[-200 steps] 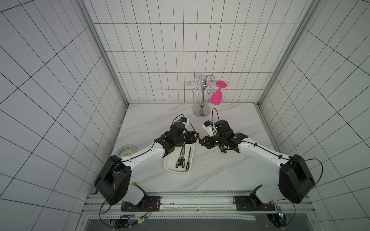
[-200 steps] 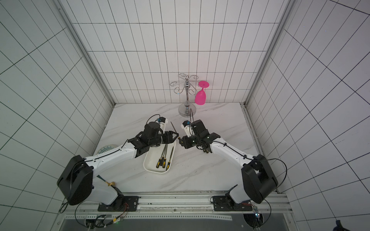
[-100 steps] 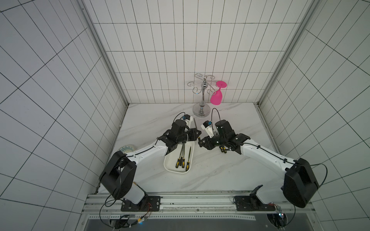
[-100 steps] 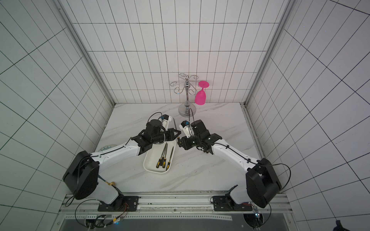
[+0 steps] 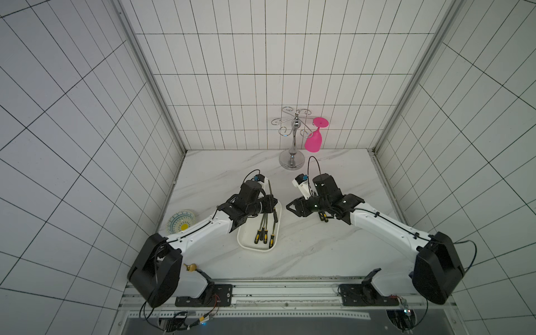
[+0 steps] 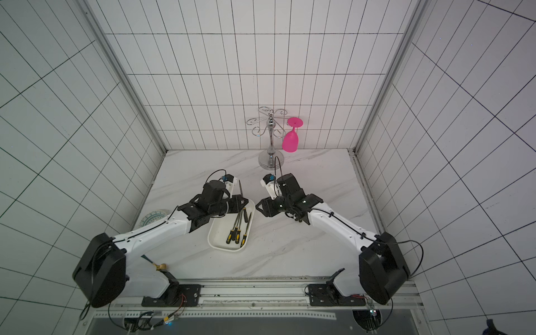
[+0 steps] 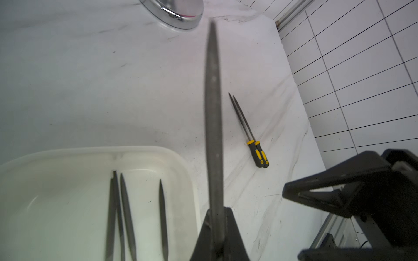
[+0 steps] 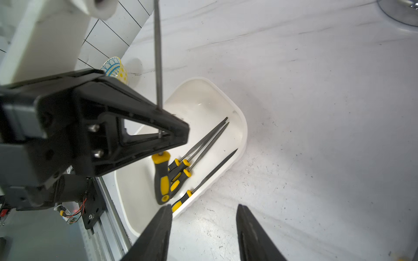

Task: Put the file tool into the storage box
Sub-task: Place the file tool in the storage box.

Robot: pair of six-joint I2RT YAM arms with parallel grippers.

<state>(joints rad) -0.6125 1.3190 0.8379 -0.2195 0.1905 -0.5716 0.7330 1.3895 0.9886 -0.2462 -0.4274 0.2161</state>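
My left gripper (image 5: 271, 204) (image 7: 216, 210) is shut on the grey blade of a file tool (image 7: 212, 113) (image 8: 161, 178). The file stands upright, its yellow-and-black handle hanging over the white storage box (image 5: 246, 245) (image 8: 239, 117). Four more files (image 5: 262, 232) lie inside the box. My right gripper (image 5: 290, 207) (image 8: 203, 210) stands open just to the right of the box with nothing between its fingers. Two other files (image 7: 257, 151) (image 5: 323, 217) lie side by side on the table under the right arm.
A chrome glass rack (image 5: 293, 145) with a pink glass (image 5: 313, 142) hanging from it stands at the back. A small patterned plate (image 5: 181, 222) sits by the left wall. Tiled walls close in the marble table on three sides.
The left gripper has shut on the file's blade. The right gripper, which was shut on that file, has opened, let it go and drawn slightly back.
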